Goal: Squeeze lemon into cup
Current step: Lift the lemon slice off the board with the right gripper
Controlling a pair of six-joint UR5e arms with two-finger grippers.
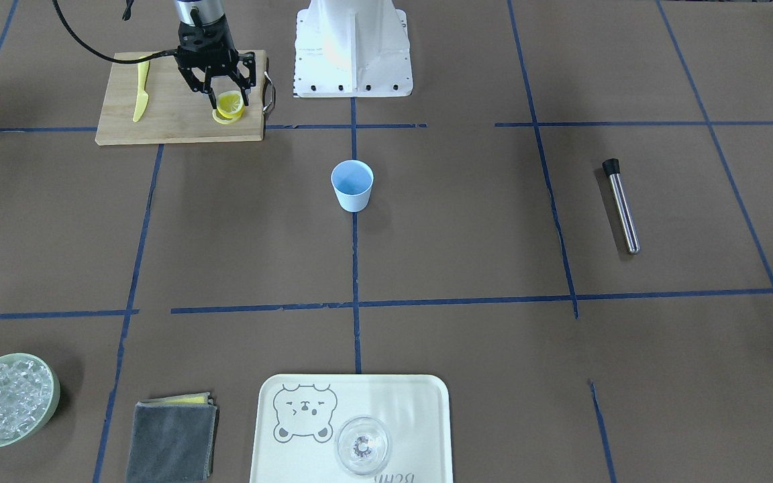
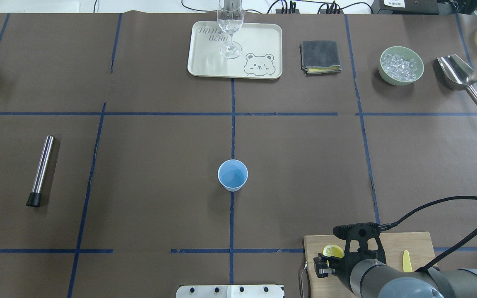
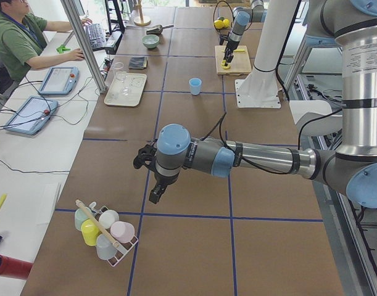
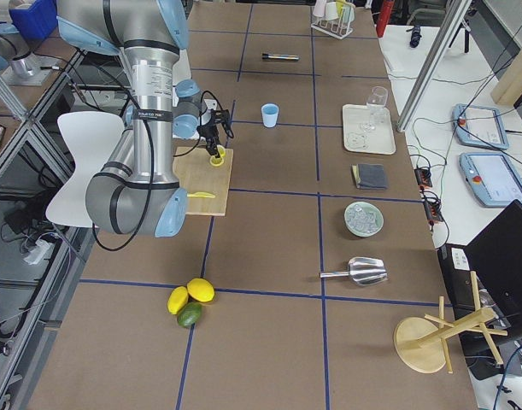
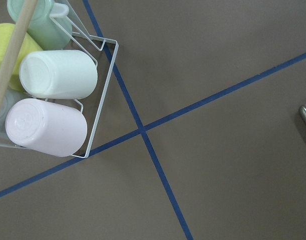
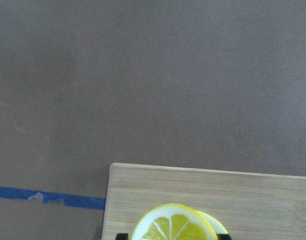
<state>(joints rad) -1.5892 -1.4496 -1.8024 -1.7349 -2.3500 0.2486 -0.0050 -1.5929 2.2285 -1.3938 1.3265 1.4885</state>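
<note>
You see a brown-papered table [image 1: 467, 241] gridded with blue tape [image 1: 354, 268]. Across it from the right gripper [image 1: 230, 102] stands your white desk [image 3: 34, 154]; behind that gripper, the robot's own white stand [image 4: 77, 162] on grey floor [image 4: 47, 290].

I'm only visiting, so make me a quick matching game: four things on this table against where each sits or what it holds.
Things: 1 small light blue plastic cup; 2 clear stemmed glass; 3 yellow plastic knife; 4 pale green round bowl.
Places: A on the wooden cutting board; B full of ice cubes; C on the cream bear tray; D on a blue tape line, mid-table.
Pairs: 1-D, 2-C, 3-A, 4-B.
</note>
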